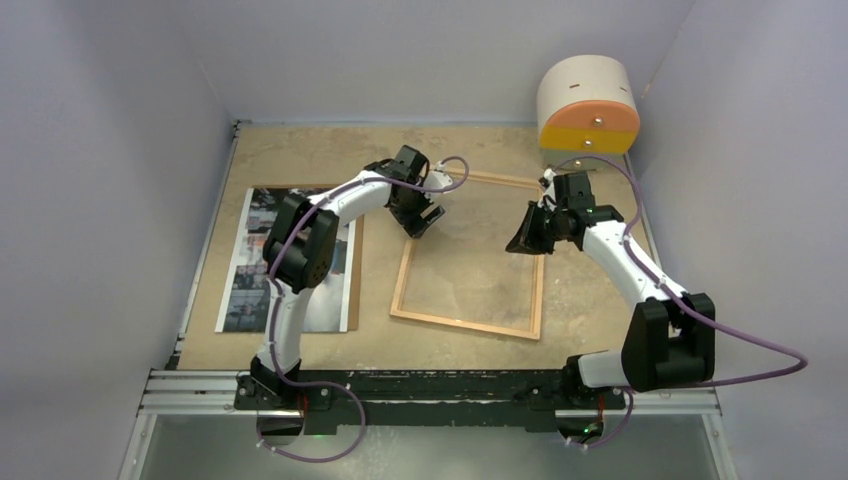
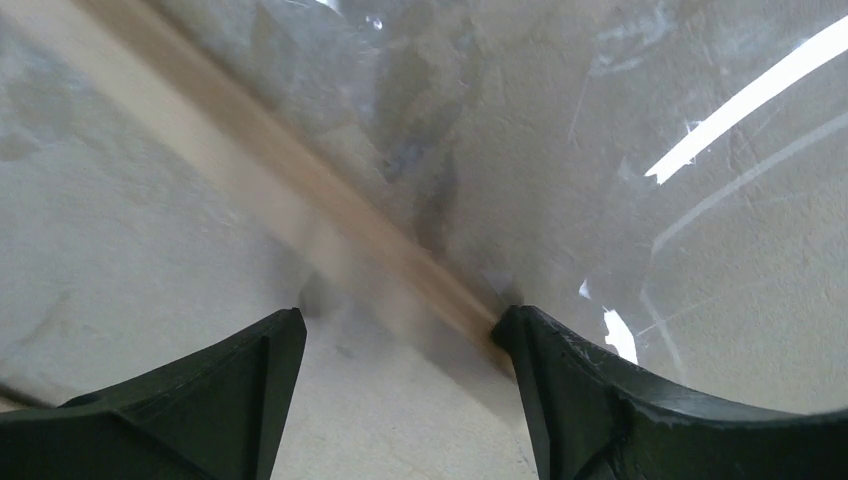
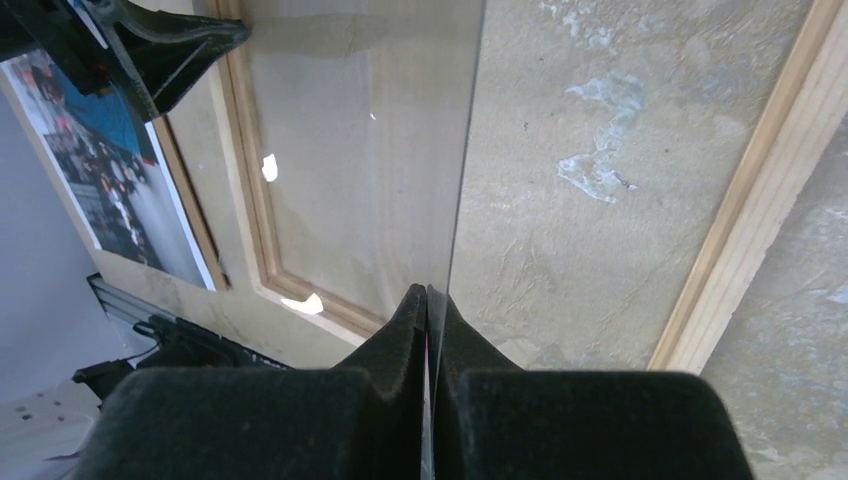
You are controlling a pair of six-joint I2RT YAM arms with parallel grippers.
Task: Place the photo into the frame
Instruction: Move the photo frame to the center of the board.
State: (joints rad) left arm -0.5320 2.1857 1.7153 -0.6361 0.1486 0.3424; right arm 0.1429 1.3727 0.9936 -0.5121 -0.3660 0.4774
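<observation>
The photo [image 1: 262, 258] lies face up at the left of the table; it also shows in the right wrist view [image 3: 110, 170]. The frame [image 1: 468, 322] of light wood lies flat mid-table. My right gripper [image 1: 525, 240] is shut on the edge of the clear pane [image 3: 350, 150], which it holds tilted above the frame's opening, with the frame's rail [image 3: 740, 180] below. My left gripper [image 1: 425, 222] is open and empty at the frame's far left part. Its fingers straddle the blurred moulding [image 2: 300, 190], with the pane [image 2: 650, 200] to the right.
A brown backing panel [image 1: 354, 270] lies under the photo, its edge showing beside the frame. A beige and orange chest of drawers stands at the back right. Grey walls close in the table on three sides. A metal rail [image 1: 430, 385] runs along the near edge.
</observation>
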